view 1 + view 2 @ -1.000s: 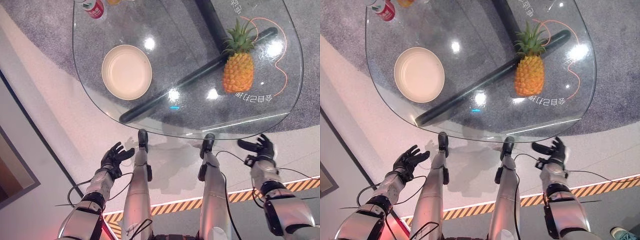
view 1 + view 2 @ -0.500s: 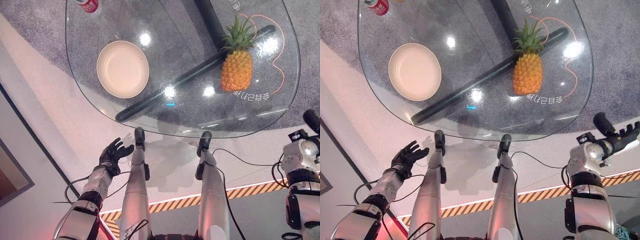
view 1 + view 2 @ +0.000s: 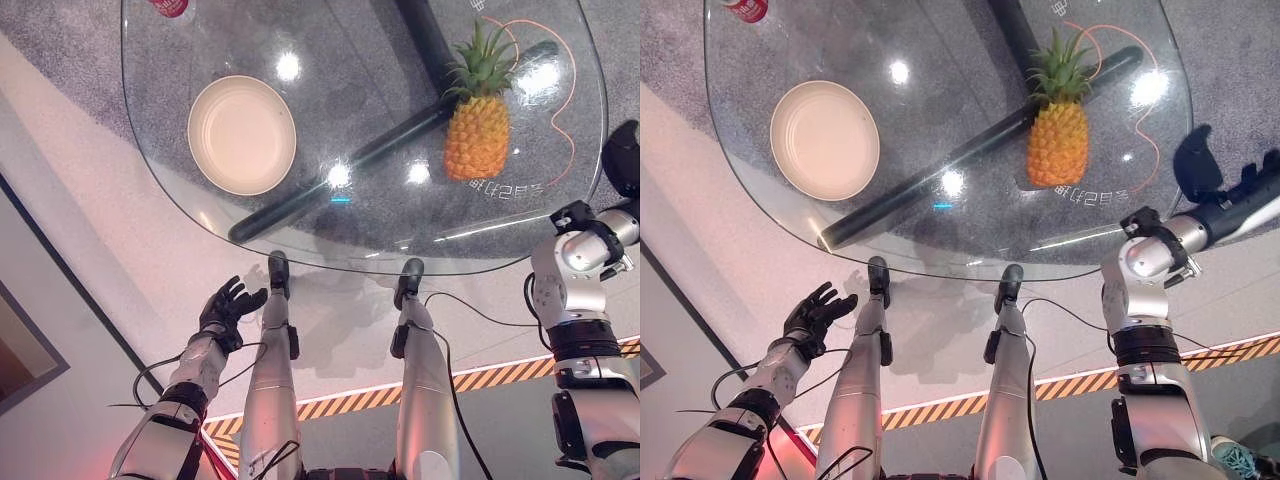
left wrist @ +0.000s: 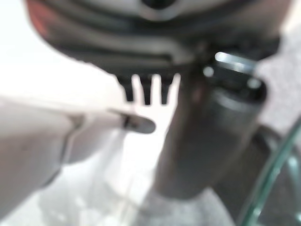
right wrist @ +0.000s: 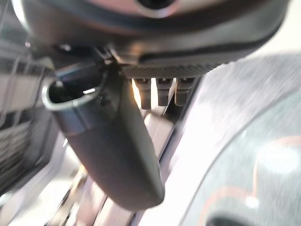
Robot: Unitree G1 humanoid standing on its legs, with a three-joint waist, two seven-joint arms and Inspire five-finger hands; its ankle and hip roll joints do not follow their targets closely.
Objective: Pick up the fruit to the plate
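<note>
A pineapple (image 3: 476,140) lies on its side on the right part of a round glass table (image 3: 180,215). A cream plate (image 3: 242,135) rests on the table's left part, with nothing on it. My right hand (image 3: 1230,205) is raised at the table's right edge, to the right of the pineapple and apart from it. Its thumb (image 5: 113,155) and fingers are spread and hold nothing. My left hand (image 3: 225,305) hangs low, below the table's near edge, with its fingers spread and empty.
A red can (image 3: 168,6) stands at the table's far left edge. Beneath the glass runs a black bar (image 3: 340,185) of the table's base, over grey carpet. A yellow-and-black striped line (image 3: 350,402) crosses the floor on the near side.
My right arm has swung up from low beside the leg to the table's right edge near the pineapple. The left hand has hardly moved. The camera has shifted a little.
</note>
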